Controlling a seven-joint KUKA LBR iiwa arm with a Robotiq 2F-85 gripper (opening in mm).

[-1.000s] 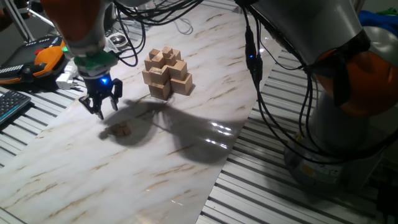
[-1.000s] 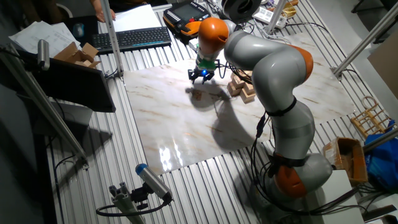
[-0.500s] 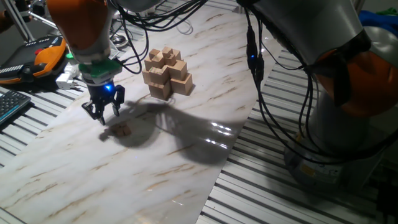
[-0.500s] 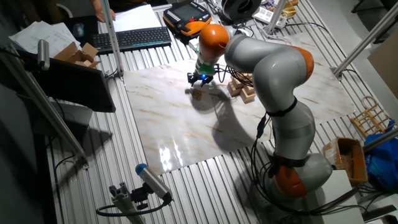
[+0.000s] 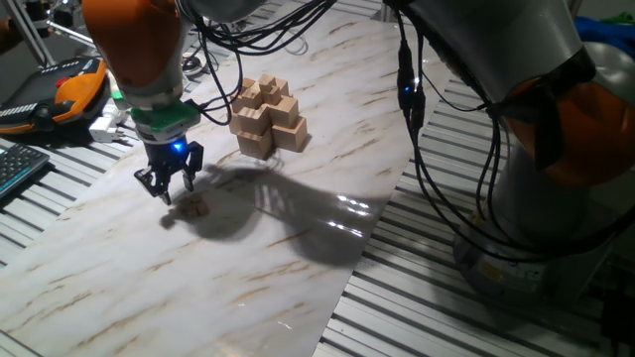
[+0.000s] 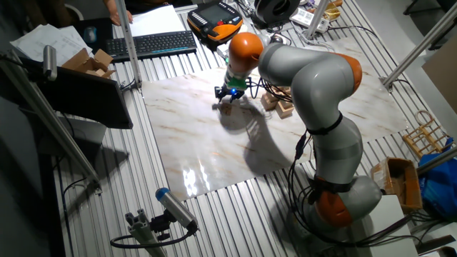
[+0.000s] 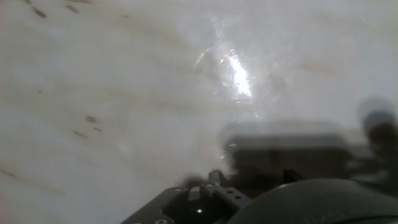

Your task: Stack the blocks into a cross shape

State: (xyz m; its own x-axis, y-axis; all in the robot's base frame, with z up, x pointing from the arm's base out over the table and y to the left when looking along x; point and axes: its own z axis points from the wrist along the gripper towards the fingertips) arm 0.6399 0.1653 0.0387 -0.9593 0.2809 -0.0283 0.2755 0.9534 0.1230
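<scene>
One fixed view gives you the black two-finger gripper [image 5: 169, 190] under its green collar and blue light, fingers spread apart and gripping nothing, hanging just above the pale marble-patterned tabletop [image 5: 298, 228]. Right below and slightly in front of the fingertips lies a small light-tan wooden block [image 5: 196, 207], resting on the marble in the arm's shadow. Well apart from it, farther back on the table, stands the tiered cross-shaped pile of light-tan wooden cubes [image 5: 266, 116], upright.

From the other fixed view you see the same gripper [image 6: 227, 95] low over the marble, with the small block [image 6: 226, 108] just beside it and the cube pile [image 6: 277, 102] partly hidden behind the grey arm. A black keyboard [image 6: 153, 44] sits at the table's far edge; you cannot read its keys. An orange-and-black handheld pendant [image 6: 216, 16] lies near it, and no lettering on it is legible.

The hand view is blurred: you can make out marble, a glare spot, dark gripper parts along the bottom edge and a grey shape just above them.
</scene>
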